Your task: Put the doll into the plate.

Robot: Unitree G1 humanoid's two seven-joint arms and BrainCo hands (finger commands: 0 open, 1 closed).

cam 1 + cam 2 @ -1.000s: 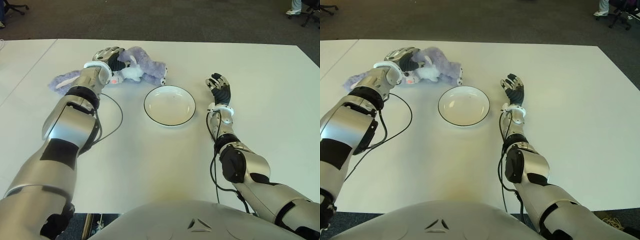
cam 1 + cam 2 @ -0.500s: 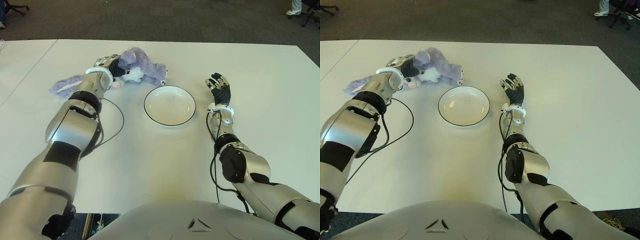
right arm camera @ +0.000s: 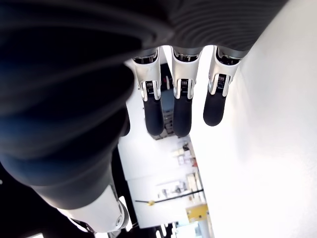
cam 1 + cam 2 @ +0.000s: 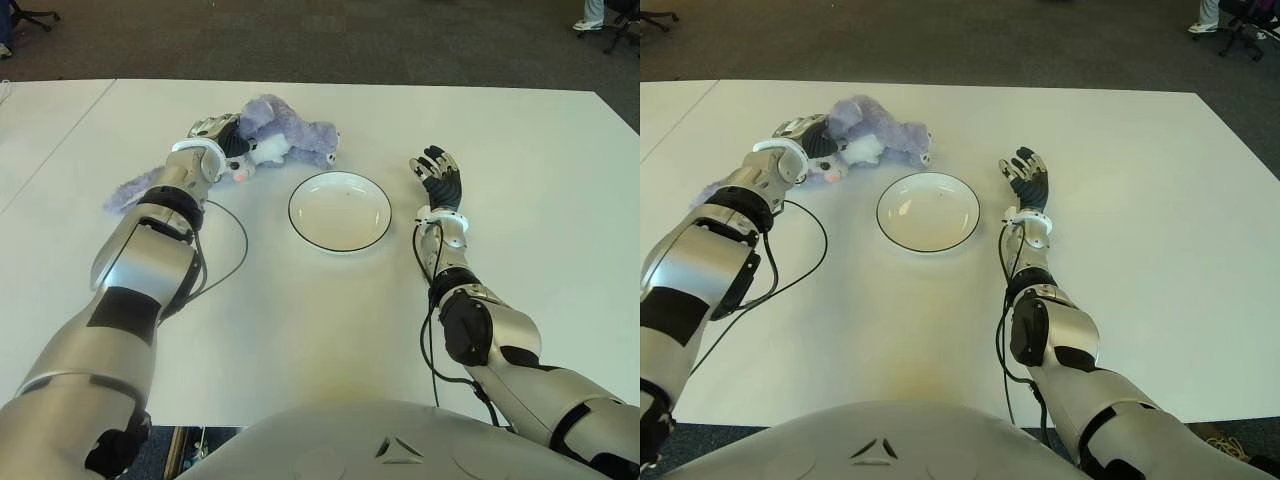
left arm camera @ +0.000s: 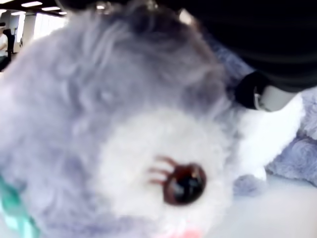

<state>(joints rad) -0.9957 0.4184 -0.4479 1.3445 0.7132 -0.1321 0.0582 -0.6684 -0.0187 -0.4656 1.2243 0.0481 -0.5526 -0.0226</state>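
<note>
Between our left hand [image 4: 215, 136] fingers, only partly closed, sits the doll [image 4: 285, 135], so we judge the carry underway: next lift toward plate [image 4: 340, 211]; right hand [image 4: 438, 178] beside it, fingers spread, empty.

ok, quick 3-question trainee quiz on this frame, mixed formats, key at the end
1. True or false: the doll already lies in the plate.
2. Multiple choice: where does the right hand show? A) over the plate, B) on the plate's right, holding nothing, C) on the doll.
3. Fill in: the left hand has its fingers partly closed around the ____.

Key
1. False: the doll is on the table, beyond the plate and to its left, and the plate holds nothing.
2. B: its fingers are extended, nothing between them.
3. doll: the left wrist view shows the plush face pressed right up against that hand.
</note>
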